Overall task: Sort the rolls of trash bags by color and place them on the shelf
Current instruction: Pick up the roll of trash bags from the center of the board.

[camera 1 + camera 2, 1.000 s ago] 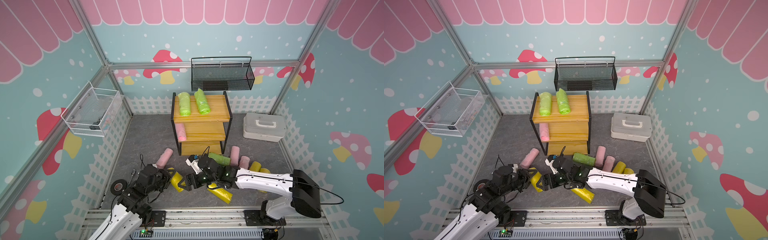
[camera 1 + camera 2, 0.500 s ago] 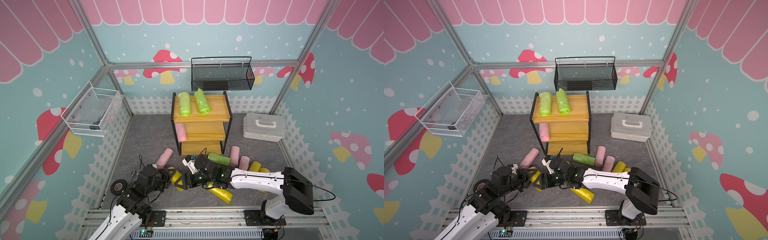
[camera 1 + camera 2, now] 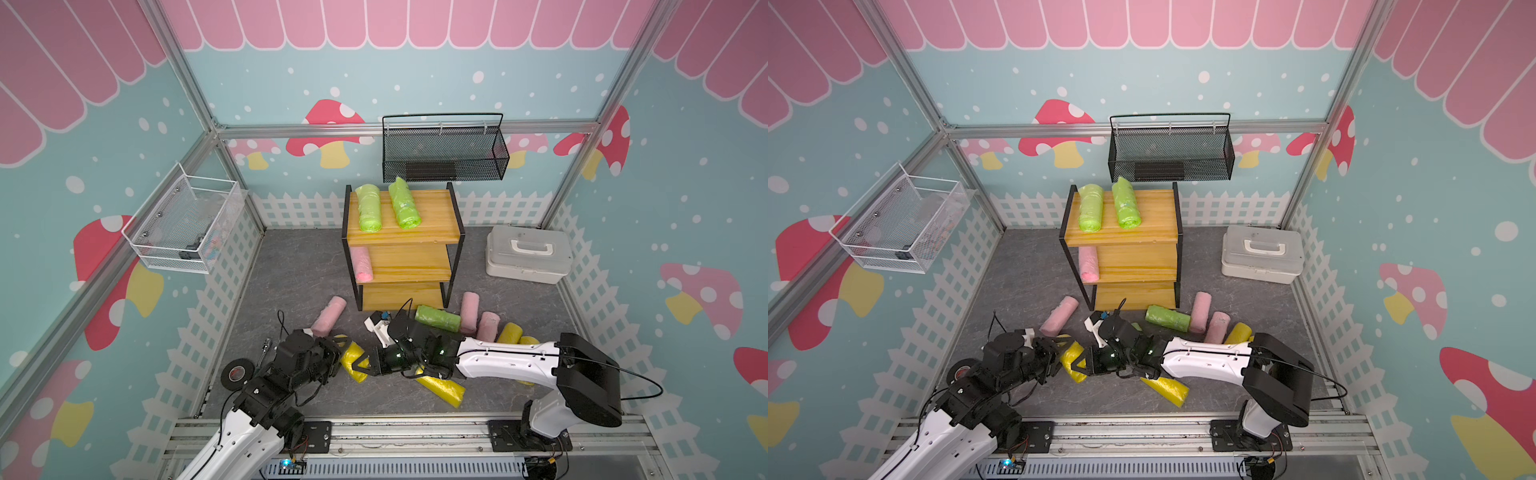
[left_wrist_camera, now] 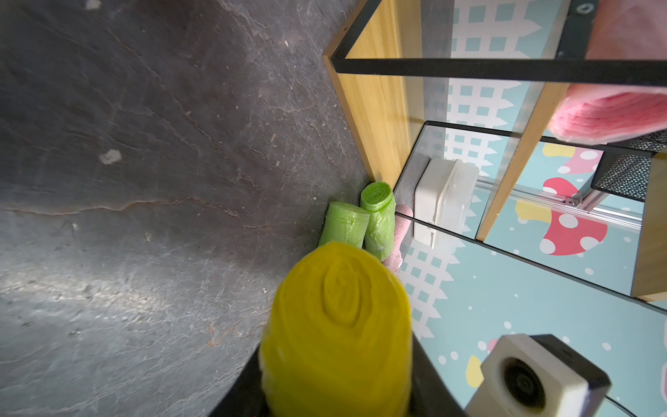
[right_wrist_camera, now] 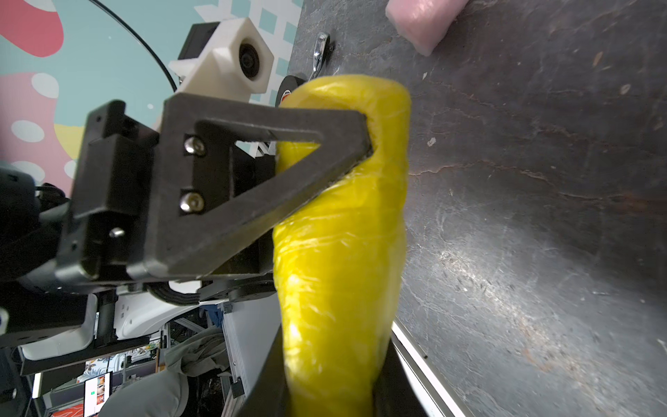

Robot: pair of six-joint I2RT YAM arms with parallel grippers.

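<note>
One yellow roll (image 3: 353, 362) (image 4: 335, 325) (image 5: 343, 234) hangs well above the floor between my two arms. My left gripper (image 3: 340, 353) (image 4: 335, 361) is shut on one end of it, and its finger (image 5: 260, 173) dents the plastic. My right gripper (image 3: 362, 366) (image 5: 330, 361) is shut on the other end. The shelf (image 3: 432, 232) carries two green rolls (image 3: 368, 208) on its top board and a pink roll (image 3: 361, 264) on the middle one. On the floor lie a pink roll (image 3: 329, 318), two green rolls (image 3: 438, 318), two pink rolls (image 3: 469, 311) and more yellow rolls (image 3: 440, 388).
A black mesh basket (image 3: 444, 158) hangs on the back wall above the shelf. On the left wall is a white wire basket (image 3: 183, 224). A white case (image 3: 528, 255) sits at the back right. A black tape roll (image 3: 235, 374) lies by my left arm.
My right gripper has moved left up to the yellow roll in my left gripper and closed on it. The left arm has hardly moved.
</note>
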